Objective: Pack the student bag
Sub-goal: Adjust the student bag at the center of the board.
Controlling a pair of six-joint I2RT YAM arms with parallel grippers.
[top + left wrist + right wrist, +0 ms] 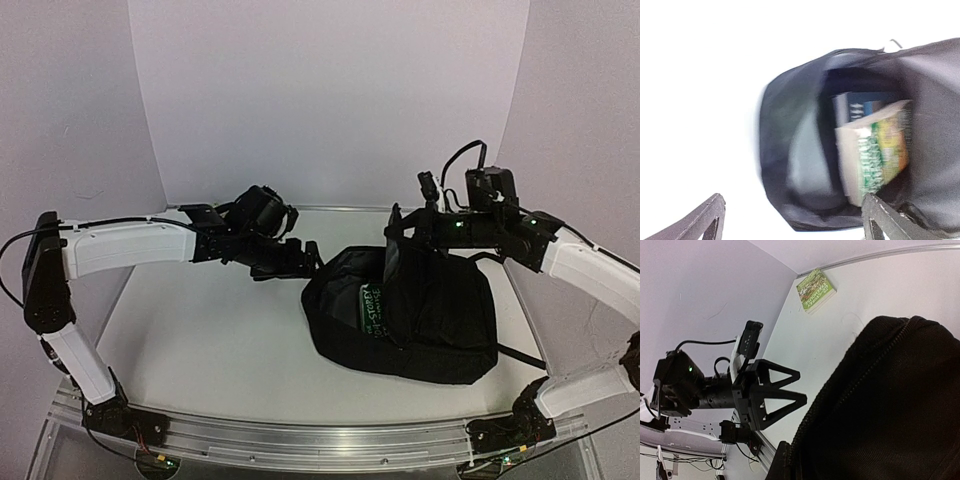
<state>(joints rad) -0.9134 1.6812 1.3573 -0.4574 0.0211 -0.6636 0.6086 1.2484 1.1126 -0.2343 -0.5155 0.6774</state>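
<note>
The student bag (430, 320) lies on the counter (200, 340) toward four o'clock, mouth facing nine, with the right hand (400, 232) pinching its lip up. The left hand (308, 258) is spread, empty, at the mouth. Books (875, 155) sit inside, so I judge loading is under way. Next, likely: fetch the green book (815, 289) outside.

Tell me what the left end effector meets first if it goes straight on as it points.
Likely the open mouth of the student bag, then the green notebook inside it; depth is unclear.
</note>
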